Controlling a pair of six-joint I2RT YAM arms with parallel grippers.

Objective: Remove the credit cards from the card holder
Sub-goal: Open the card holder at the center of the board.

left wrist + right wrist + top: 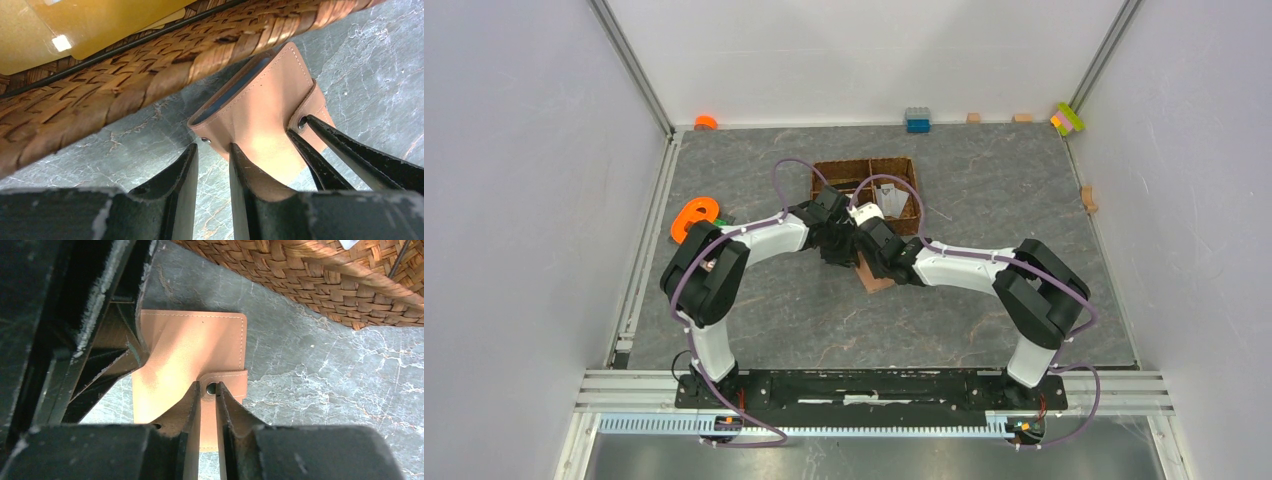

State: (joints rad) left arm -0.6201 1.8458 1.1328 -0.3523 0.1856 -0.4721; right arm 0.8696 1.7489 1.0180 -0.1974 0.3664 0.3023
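card holder (190, 345) flat on desk (984, 190), just in front of woven basket (125, 75), between both hands. right hand (208, 386): fingers nearly together, pinching snap tab (232, 385) at its stud. left hand (213, 148): fingers apart, narrow gap, desk visible between them; one fingertip (239, 160) on holder's near edge, other just beside holder's corner. dark blue card (235, 85): edge showing in holder's slot. gold card (110, 20): lying inside basket. overhead view: both arms meet over holder, near basket's front wall.
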